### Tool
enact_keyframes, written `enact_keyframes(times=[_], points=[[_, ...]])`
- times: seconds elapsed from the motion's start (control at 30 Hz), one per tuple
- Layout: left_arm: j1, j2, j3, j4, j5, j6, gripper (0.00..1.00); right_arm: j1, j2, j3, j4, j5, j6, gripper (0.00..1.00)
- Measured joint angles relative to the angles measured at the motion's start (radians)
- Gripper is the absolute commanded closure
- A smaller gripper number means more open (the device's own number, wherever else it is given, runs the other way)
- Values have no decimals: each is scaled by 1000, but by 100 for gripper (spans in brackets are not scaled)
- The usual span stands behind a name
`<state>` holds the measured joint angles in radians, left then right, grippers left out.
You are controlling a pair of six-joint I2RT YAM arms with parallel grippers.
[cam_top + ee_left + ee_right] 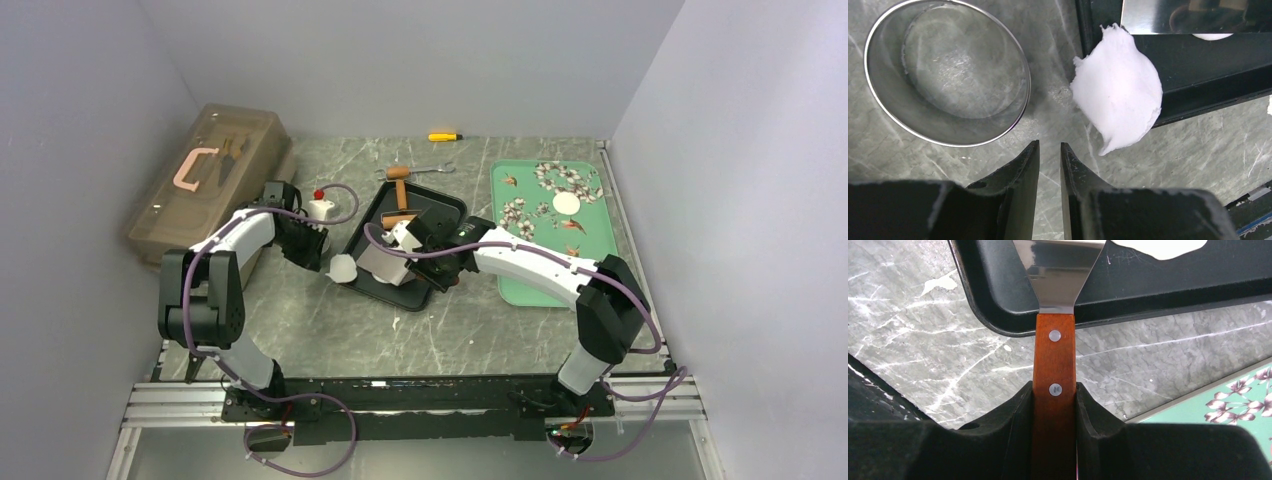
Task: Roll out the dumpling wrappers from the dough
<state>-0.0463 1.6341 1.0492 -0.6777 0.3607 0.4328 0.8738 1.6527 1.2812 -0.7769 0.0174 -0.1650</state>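
Observation:
A thin, torn white piece of dough (1118, 90) lies draped over the rim of the black tray (1198, 95) onto the table; it also shows in the top view (343, 268). My left gripper (1049, 146) hovers just left of it, jaws nearly together and empty. My right gripper (1054, 390) is shut on the wooden handle of a metal spatula (1054, 355), whose blade (1060, 275) rests inside the black tray (1148, 285) near more white dough (1158, 246). One round dumpling wrapper (566, 204) lies on the green tray (540, 270).
A shiny metal ring cutter (948, 72) stands on the table left of the dough. A brown wooden roller (399, 190) lies at the black tray's far end. A wrench (432, 170), a yellow tool (444, 136) and a plastic toolbox (210, 180) are around.

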Motion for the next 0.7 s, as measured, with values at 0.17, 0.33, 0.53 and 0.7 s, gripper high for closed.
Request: enact_keyframes(times=[0.17, 0.33, 0.53, 0.7], points=[[-23, 6, -3, 0, 8, 0, 74, 0, 0, -18, 17, -34, -42, 100], [-40, 17, -15, 0, 19, 0, 74, -2, -35, -91, 76, -96, -48, 100], [-60, 37, -15, 0, 22, -1, 73, -3, -71, -129, 98, -134, 0, 100], [-76, 37, -14, 0, 35, -5, 73, -3, -83, -169, 152, -161, 65, 100]])
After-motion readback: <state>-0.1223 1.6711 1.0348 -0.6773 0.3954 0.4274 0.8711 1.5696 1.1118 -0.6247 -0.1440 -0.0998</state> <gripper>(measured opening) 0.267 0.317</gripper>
